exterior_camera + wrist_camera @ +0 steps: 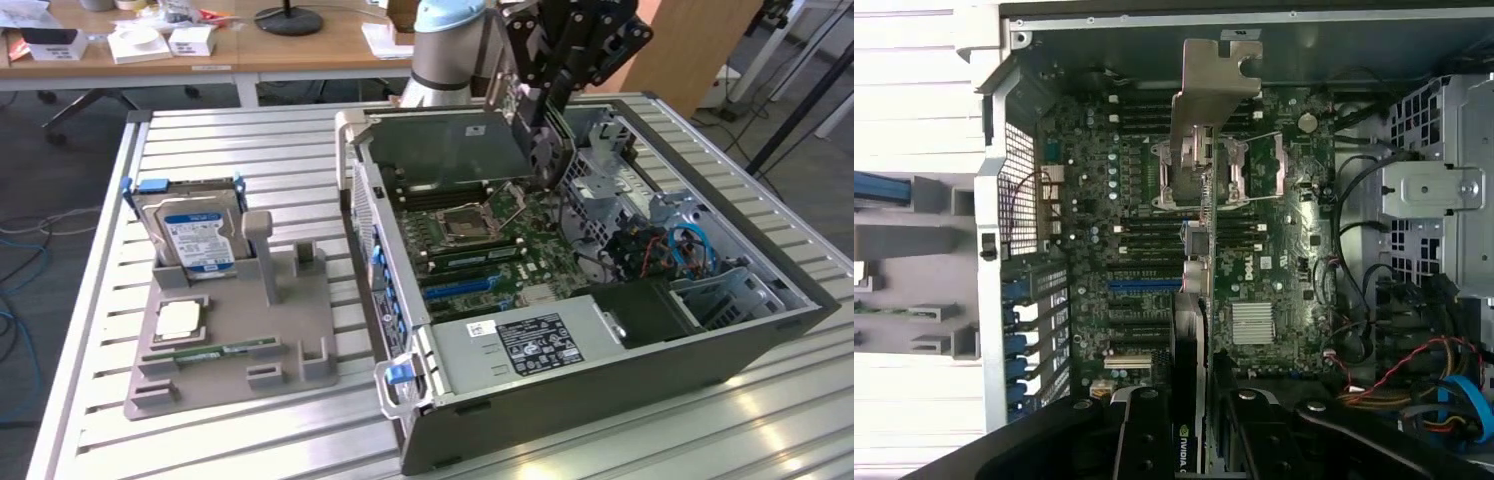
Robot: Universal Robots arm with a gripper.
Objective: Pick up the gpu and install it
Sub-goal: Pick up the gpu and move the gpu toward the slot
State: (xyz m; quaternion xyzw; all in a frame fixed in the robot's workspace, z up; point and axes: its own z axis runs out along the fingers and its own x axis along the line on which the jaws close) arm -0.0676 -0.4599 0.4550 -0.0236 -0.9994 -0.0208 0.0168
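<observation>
The pick-up looks done, and the work now is the install. The end effector is clenched on the gpu and holds it on edge above the open computer case, right over the motherboard. In the wrist view the card runs edge-on away from the fingers, and its metal bracket is at the far end.

From where I stand the card does not look seated. Its lower edge does not touch the board yet. Seating it, I'd judge, calls for that edge to line up squarely with an expansion slot such as the blue slot, which lies just to one side of the card's line. The bracket would also have to meet the rear wall of the case, followed by a straight, even press with no twist.

Space is tight. The processor socket lies directly beneath the card. The drive cage and a tangle of coloured cables sit close beside the end effector, towards the exterior view's right. The power supply fills the near end of the case.

Well apart from the end effector, towards the exterior view's left, a grey holder rests on the slatted worktop. On it are a hard drive standing upright and a memory stick lying flat.
</observation>
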